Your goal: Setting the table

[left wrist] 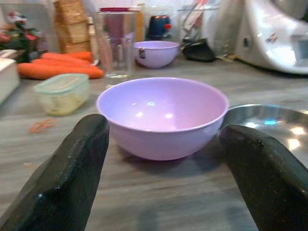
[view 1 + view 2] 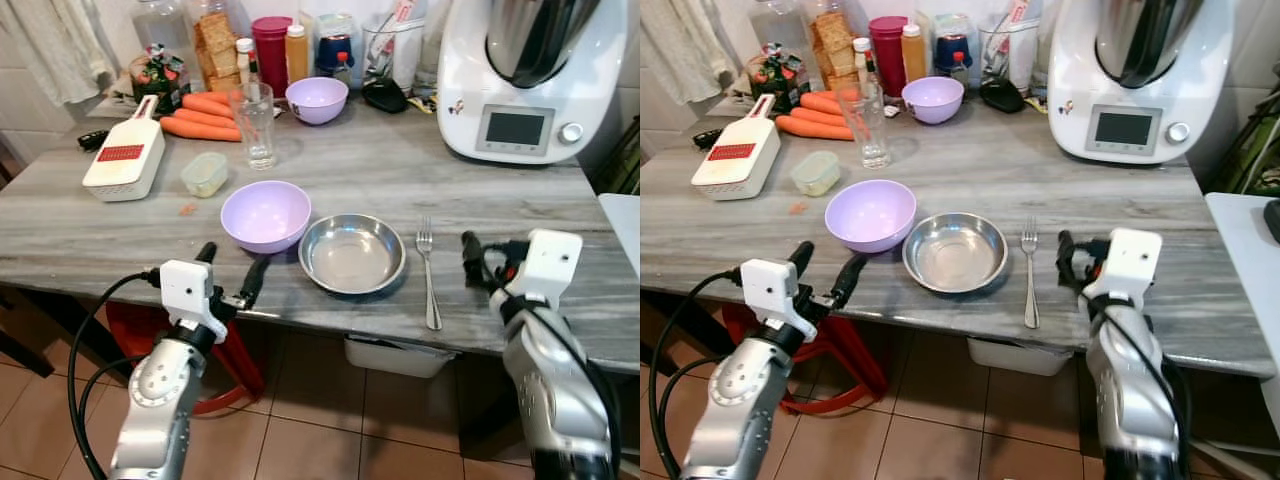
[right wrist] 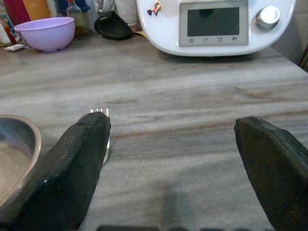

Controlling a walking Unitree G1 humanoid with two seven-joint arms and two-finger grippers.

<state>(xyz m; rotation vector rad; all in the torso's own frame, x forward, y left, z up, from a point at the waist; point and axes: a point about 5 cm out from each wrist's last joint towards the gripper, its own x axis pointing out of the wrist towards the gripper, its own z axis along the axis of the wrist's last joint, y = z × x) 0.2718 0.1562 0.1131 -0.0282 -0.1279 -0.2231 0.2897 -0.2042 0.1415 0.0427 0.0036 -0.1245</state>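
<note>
Purple bowl sits near the front edge of the grey wood-grain surface, touching or almost touching the steel plate on its right side. It looks like thin plastic: light, stiff, not fragile, smooth and a bit glossy, so probably slippery under the pads. Best hold is likely the rim, one finger inside and one outside, since the round belly would squirt out of a side pinch. In the left wrist view the bowl sits centred between the two black fingers, so it seems the left claw's target.

Left claw hovers just off the front edge of the surface, near the bowl, fingers spread wide, holding nothing. Right claw is over the surface just right of the fork, fingers also apart and empty.

The fork is thin steel, lying flat with tines pointing away from the robot, just right of the plate. Light, rigid, hard to get under (low profile, slick on this top); the handle's middle is the likely spot, or slide it to the edge first. The plate is shallow, shiny, with a raised lip; light-to-medium weight, and the lip gives a pinch point.

Further back: a drinking glass (fragile, clear, upright), a second purple bowl, carrots, a small lidded tub, a white grater and a big white kitchen machine.
</note>
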